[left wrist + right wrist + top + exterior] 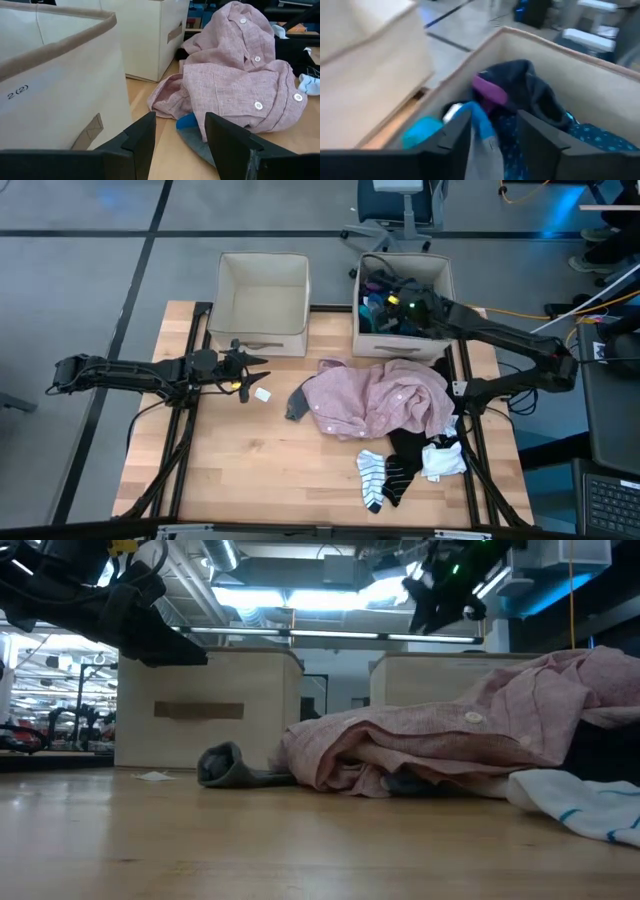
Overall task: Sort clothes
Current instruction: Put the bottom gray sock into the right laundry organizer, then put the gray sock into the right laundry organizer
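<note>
Wooden worktop (270, 470): grey sock (297, 402) lies at 4 o'clock from spread, empty left claw (257, 370); right claw (385, 292), spread, over the bin (405, 340).

High view: even, bright overhead light, soft short shadows under crumpled pink button shirt (385, 400) on pale wooden bench (240, 470). Blue glow on floor beyond bench's far right corner. Low view: ceiling strip lights (300, 598) glaring, blown white; near bench surface blurred, shirt sharper, dark arm shapes above silhouetted against the glare. Left wrist view: sharp on shirt, own dark tool (180, 137) fingers soft, beige fabric bin (55, 85) evenly lit. Right wrist view: heavy motion blur throughout; clothes in the bin smeared.
</note>
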